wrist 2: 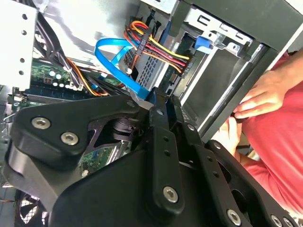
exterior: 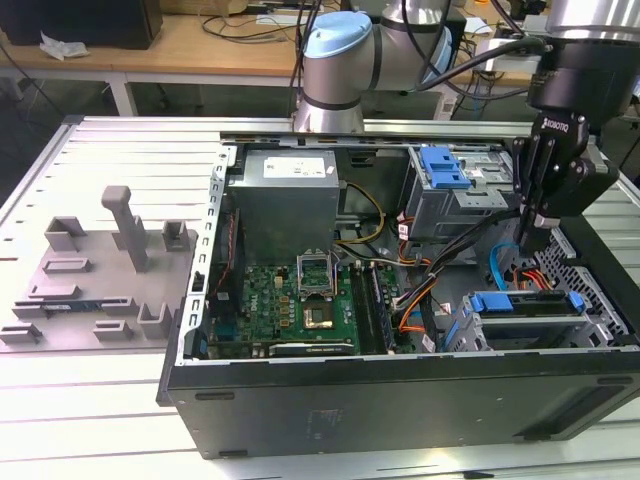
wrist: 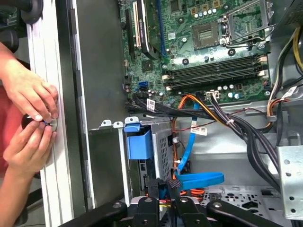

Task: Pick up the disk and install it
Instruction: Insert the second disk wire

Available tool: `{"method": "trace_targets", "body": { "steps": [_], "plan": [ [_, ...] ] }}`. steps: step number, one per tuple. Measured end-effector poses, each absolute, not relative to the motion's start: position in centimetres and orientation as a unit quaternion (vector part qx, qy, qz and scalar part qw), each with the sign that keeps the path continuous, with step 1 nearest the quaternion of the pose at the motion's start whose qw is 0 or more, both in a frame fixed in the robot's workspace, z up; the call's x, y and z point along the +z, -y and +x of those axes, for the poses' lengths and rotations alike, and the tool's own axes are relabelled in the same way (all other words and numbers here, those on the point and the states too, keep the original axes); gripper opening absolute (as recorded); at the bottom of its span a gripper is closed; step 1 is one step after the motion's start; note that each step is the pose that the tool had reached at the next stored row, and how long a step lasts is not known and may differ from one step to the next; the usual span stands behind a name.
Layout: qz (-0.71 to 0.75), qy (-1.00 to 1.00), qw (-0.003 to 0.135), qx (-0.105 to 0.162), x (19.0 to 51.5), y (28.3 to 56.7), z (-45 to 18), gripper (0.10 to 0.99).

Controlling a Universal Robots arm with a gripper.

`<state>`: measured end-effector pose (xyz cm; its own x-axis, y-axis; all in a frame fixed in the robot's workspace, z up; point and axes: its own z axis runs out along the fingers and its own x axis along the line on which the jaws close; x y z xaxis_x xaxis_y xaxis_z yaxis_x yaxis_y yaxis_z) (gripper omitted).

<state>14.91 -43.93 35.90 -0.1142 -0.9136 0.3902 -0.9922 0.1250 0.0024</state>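
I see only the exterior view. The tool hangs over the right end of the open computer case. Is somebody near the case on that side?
Observer: Yes. In the first wrist view a person's hands pinch something small at the table rail, just outside the case wall.
Operator: What is close to the tool?
Observer: In that view the tool is right by a blue flat cable, which loops beside the grey drive cage.
Operator: Does the second wrist view add anything?
Observer: There, a bundle of red, yellow and black wires crosses the blue flat cable.
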Motion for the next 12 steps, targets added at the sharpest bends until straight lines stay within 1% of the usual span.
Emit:
{"method": "trace_targets", "body": {
  "steps": [6,7,8,9,10,12],
  "plan": [
    [0.644,0.736,0.157,0.137,35.5,43.9,14.9,0.208],
    [0.644,0.736,0.157,0.137,35.5,43.9,14.9,0.196],
    [0.644,0.736,0.157,0.138,35.5,43.9,14.9,0.161],
    [0.644,0.736,0.157,0.138,35.4,44.8,14.9,0.161],
    [0.644,0.739,0.144,0.137,35.4,45.9,14.9,0.161],
    [0.644,0.741,0.134,0.137,35.4,46.3,14.9,0.161]
  ]
}}
